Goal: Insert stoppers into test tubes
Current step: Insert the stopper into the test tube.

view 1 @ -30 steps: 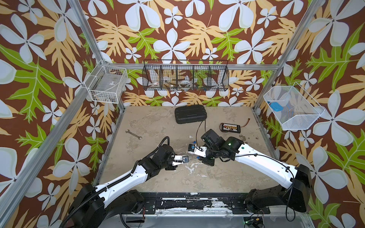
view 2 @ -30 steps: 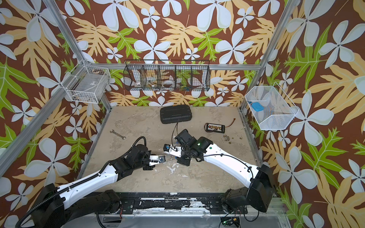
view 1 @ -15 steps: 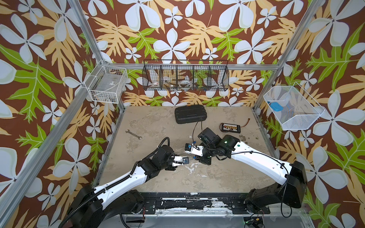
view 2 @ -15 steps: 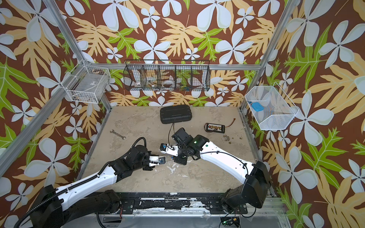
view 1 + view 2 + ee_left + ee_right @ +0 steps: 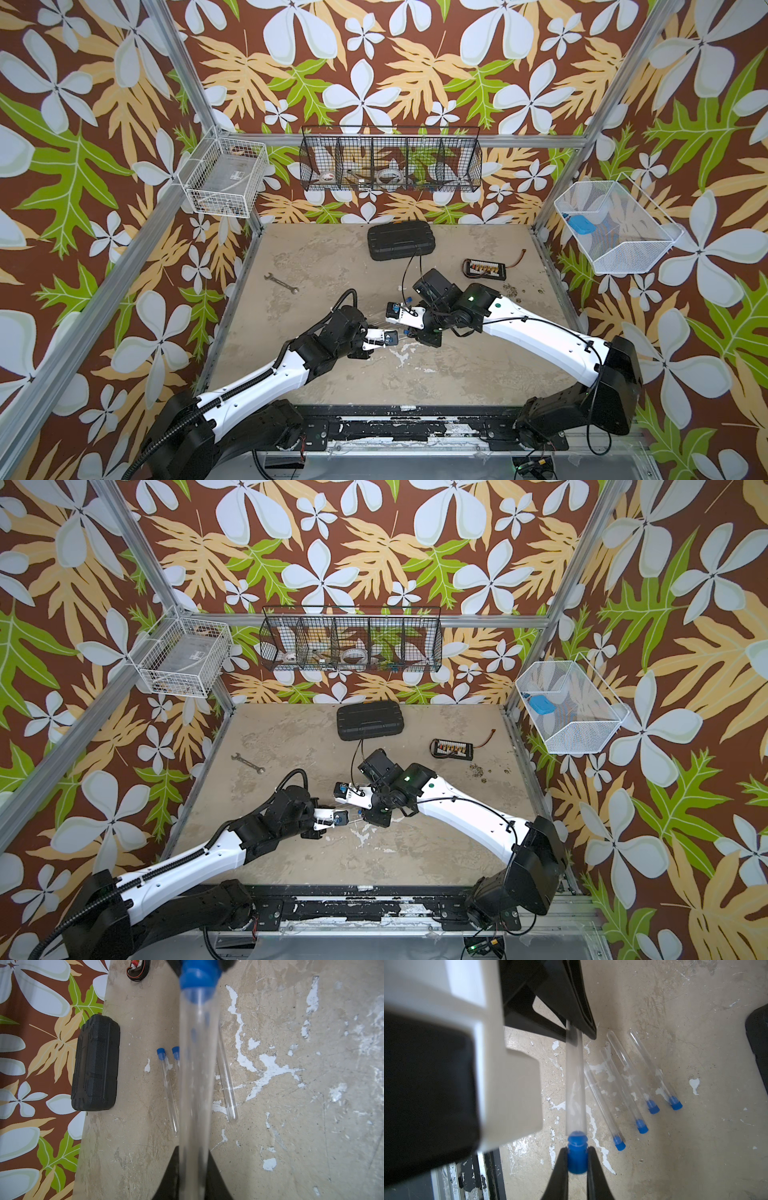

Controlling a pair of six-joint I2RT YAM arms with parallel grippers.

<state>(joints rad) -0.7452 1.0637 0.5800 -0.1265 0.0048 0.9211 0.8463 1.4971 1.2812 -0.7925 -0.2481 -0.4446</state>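
The left gripper (image 5: 193,1150) is clamped on a clear tube (image 5: 574,1088) held above the table (image 5: 675,1157). The tube's long axis runs in line with the right gripper (image 5: 577,1150), and its open mouth faces that gripper. The right gripper pinches a blue ribbed stopper (image 5: 577,1164); the rounded tip sits just inside the mouth, the body outside. Four capped tubes (image 5: 623,1088) lie flat side by side just beside it, nearly parallel, with their blue ends the same way. Bare, scuffed, paint-flecked table surrounds them, and the black case (image 5: 95,1064) lies well apart.
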